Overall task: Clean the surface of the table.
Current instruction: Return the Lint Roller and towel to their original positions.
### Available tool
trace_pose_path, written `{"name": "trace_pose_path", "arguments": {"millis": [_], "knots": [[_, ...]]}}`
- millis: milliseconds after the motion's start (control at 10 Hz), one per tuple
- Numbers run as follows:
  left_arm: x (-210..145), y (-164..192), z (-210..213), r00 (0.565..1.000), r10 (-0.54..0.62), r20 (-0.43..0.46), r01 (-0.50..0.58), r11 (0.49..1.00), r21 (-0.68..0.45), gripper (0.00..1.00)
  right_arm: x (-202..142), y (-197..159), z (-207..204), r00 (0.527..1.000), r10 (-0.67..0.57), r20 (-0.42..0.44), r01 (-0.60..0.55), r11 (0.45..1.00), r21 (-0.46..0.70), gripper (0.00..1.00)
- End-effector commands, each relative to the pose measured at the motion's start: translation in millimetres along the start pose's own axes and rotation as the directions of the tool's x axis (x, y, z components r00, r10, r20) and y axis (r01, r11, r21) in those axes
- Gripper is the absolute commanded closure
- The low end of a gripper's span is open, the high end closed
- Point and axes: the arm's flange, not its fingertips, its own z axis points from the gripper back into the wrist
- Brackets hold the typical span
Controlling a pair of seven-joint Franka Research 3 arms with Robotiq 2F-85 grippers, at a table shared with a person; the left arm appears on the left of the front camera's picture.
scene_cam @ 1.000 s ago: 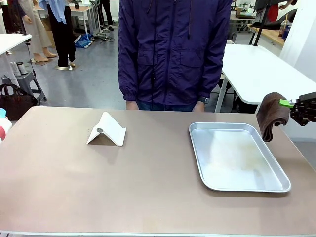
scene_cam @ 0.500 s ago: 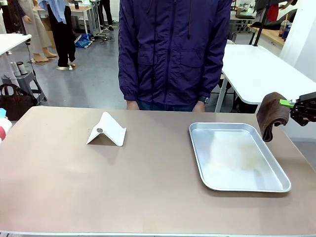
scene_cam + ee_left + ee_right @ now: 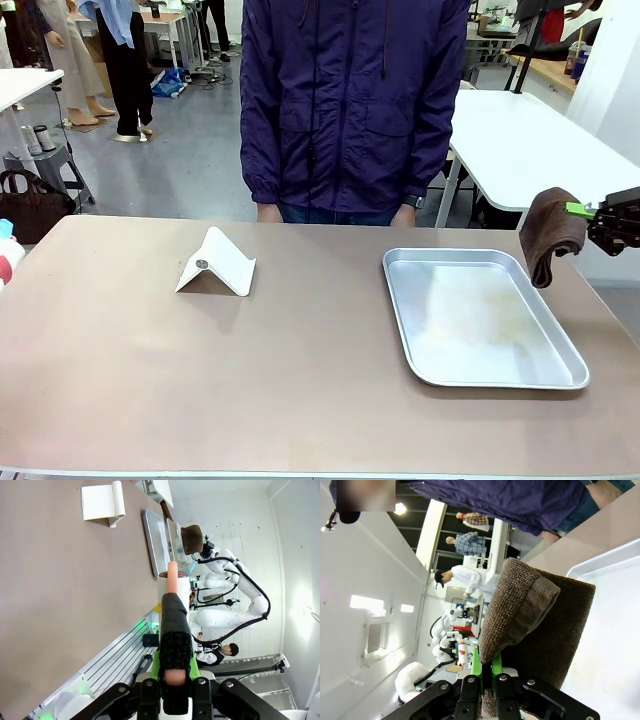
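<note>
By the right edge of the matte beige-brown table (image 3: 300,340), right pincer (image 3: 579,210) clamps folded brown cloth (image 3: 550,232) beside rectangular silver metal tray (image 3: 480,320); left pincer (image 3: 174,605) closed.

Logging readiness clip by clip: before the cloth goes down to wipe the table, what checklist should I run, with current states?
1. Right claw grips the brown cloth: ok.
2. Cloth resting on the table: not ok, it hangs at the right edge.
3. Wiping path free: not ok, a metal tray and a white folded stand sit on it.
4. Hands of the person off the tabletop: ok.
5. Left claw free: not ok, shut on a pinkish item.
</note>
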Motion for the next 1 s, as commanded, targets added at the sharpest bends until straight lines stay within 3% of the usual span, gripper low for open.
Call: {"name": "trace_pose_path", "arguments": {"millis": [0, 200, 400, 700, 900], "knots": [[9, -16, -8, 1.000, -0.010, 0.013, 0.010, 1.000, -0.025, 0.78, 6, 4, -16, 0.999, 0.028, -0.029, -0.029, 0.999, -0.023, 0.92], [30, -35, -28, 1.000, -0.003, 0.024, 0.003, 1.000, 0.006, 0.78, 11, 22, -43, 0.994, 0.092, -0.061, -0.097, 0.992, -0.084, 0.92], [59, -63, -61, 1.000, 0.018, 0.005, -0.018, 1.000, 0.002, 0.78, 10, 48, -95, 0.968, 0.171, -0.183, -0.192, 0.976, -0.104, 0.92], [94, -112, -112, 0.998, 0.015, -0.060, -0.010, 0.996, 0.087, 0.78, 0, 85, -185, 0.913, 0.270, -0.305, -0.307, 0.948, -0.083, 0.92], [109, -139, -165, 0.995, 0.027, -0.091, -0.008, 0.979, 0.204, 0.78, -22, 95, -240, 0.899, 0.249, -0.361, -0.302, 0.948, -0.100, 0.92]]}}
